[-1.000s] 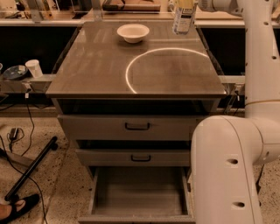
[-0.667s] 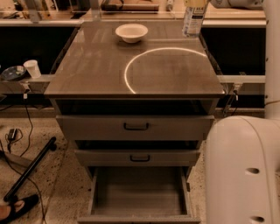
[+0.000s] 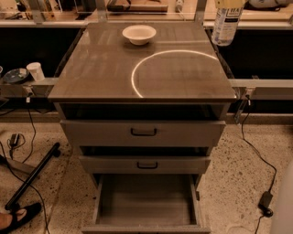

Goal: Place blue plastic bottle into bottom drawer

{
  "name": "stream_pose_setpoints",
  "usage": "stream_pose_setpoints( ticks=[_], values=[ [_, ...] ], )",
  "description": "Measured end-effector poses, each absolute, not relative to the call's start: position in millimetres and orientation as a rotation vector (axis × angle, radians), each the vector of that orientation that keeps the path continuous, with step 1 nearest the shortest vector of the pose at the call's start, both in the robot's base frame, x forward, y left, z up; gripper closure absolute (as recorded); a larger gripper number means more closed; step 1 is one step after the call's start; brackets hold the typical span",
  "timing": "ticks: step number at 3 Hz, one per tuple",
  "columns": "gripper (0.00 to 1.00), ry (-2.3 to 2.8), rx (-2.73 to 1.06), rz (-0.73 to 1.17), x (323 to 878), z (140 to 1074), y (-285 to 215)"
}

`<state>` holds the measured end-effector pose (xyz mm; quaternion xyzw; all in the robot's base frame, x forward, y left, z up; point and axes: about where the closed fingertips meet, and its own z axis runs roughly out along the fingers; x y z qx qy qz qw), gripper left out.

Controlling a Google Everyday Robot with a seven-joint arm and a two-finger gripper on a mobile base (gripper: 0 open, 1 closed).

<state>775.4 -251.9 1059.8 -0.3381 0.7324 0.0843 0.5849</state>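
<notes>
Gripper (image 3: 229,2) sits at the very top edge of the view, almost wholly cut off, with only a pale yellowish bit showing against the upper end of the blue plastic bottle (image 3: 226,25); whether it is clamped or loose cannot be told. That bottle hangs roughly upright in the air just off the right rear corner of the cabinet top (image 3: 100,68), over the dark gap beside it. Well below and toward the front, the bottom drawer (image 3: 145,203) is pulled far out, its plain grey floor in full view. The two shallower drawers above are each out only a little. A white bowl (image 3: 139,34) stands near the top's rear edge, showing only its pale inside. A white cup (image 3: 35,71) stands on the left ledge. The robot's white body (image 3: 284,208) crowds the lower right corner, and cables (image 3: 256,157) trail over the floor right of the cabinet.
</notes>
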Motion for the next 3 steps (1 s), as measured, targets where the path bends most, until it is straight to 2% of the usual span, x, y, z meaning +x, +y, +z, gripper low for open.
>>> stream_pose_setpoints(
  ticks=[2, 3],
  values=[
    [1.0, 1.702, -0.775, 0.227, 776, 1058, -251],
    [1.0, 1.68, -0.803, 0.324, 763, 1052, -234]
  ],
)
